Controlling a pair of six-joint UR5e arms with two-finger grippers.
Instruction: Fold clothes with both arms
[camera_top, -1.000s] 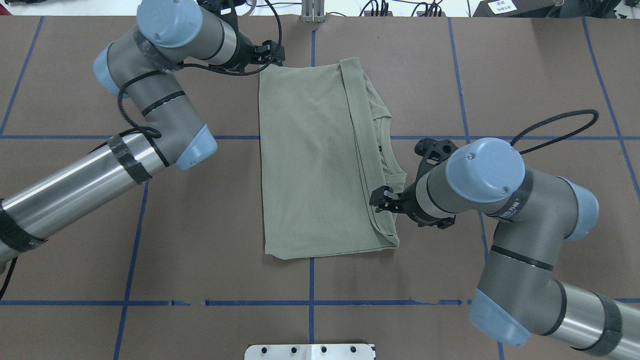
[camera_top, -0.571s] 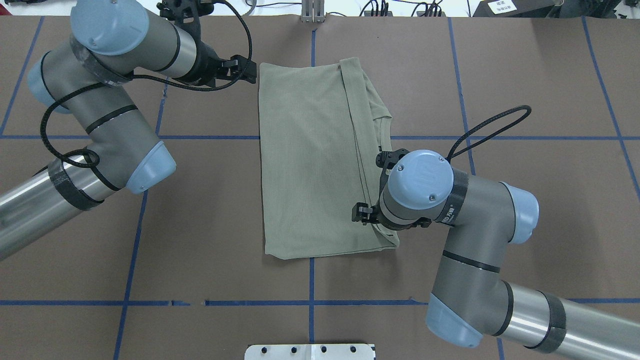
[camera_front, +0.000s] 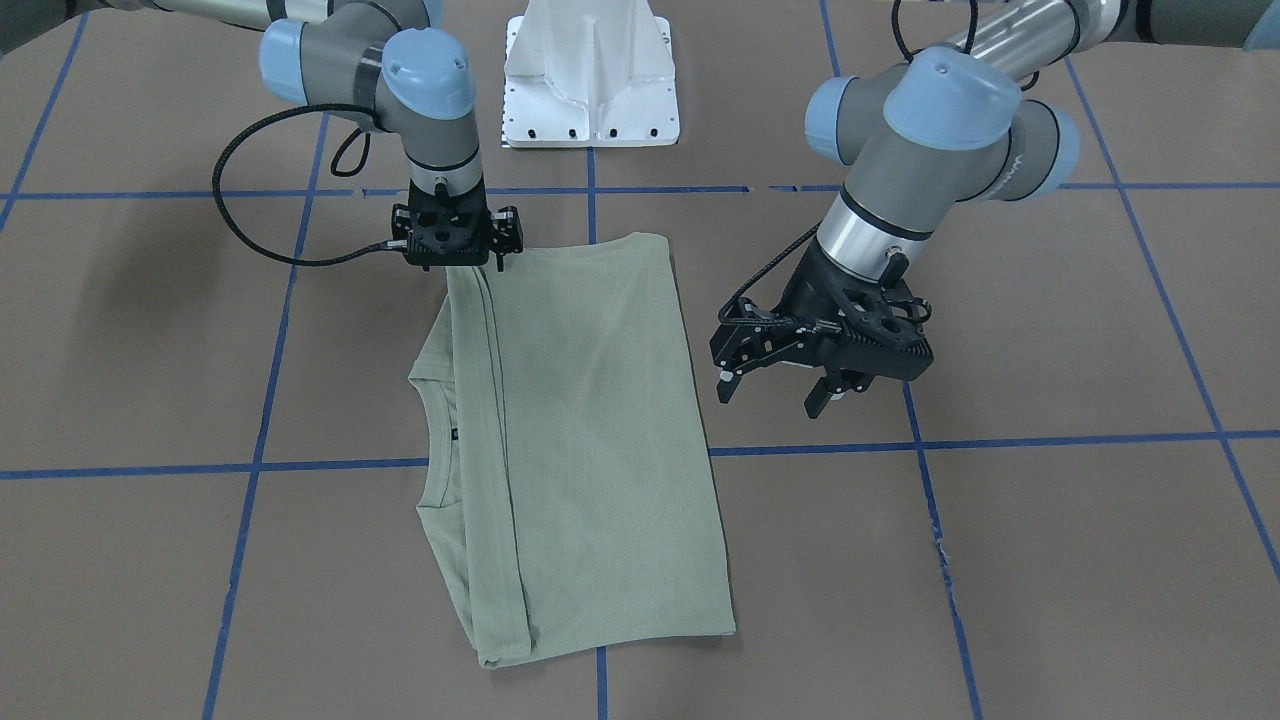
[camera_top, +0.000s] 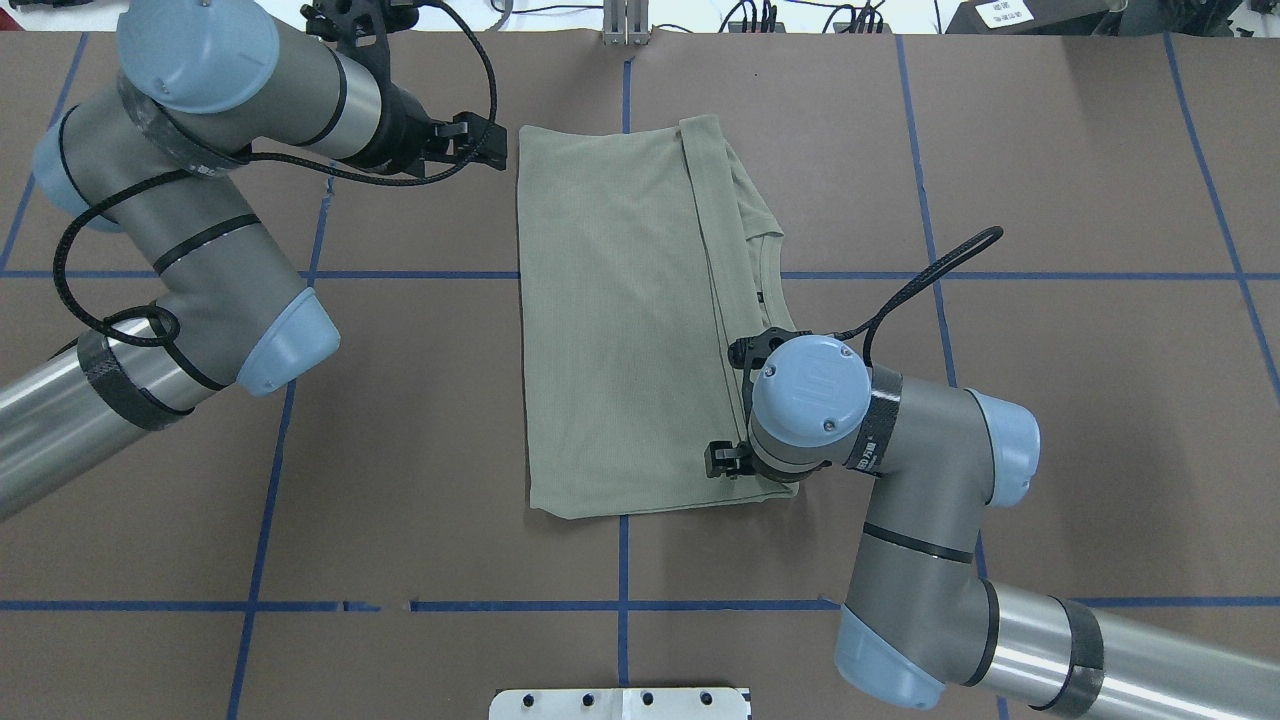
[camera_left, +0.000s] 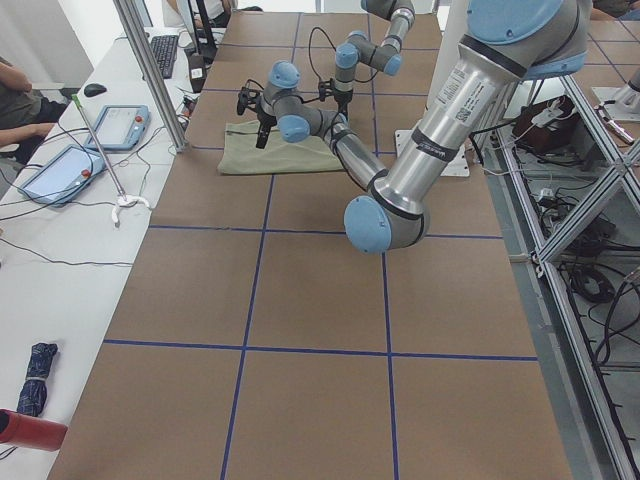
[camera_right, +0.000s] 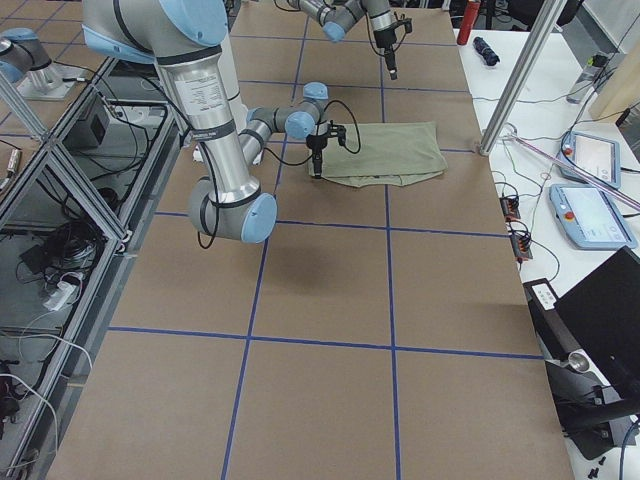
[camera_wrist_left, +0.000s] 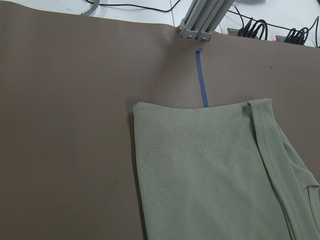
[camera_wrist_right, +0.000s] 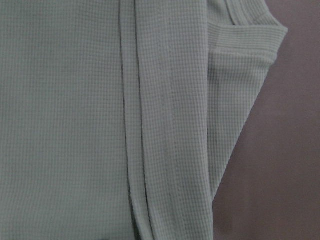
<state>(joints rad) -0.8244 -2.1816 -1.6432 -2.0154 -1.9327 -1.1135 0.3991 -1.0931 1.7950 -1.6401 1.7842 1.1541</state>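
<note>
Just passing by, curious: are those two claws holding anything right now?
Left gripper: open, holding nothing.
Right gripper: down at the shirt's corner; open, holding nothing.

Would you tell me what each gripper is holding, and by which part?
Left gripper is open, holding nothing. Right gripper is at the shirt edge nearest the robot; it is open, holding nothing.

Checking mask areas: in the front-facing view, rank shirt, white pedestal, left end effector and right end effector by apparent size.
1. Olive-green shirt
2. white pedestal and left end effector, too alike to rank
3. right end effector, smallest
</note>
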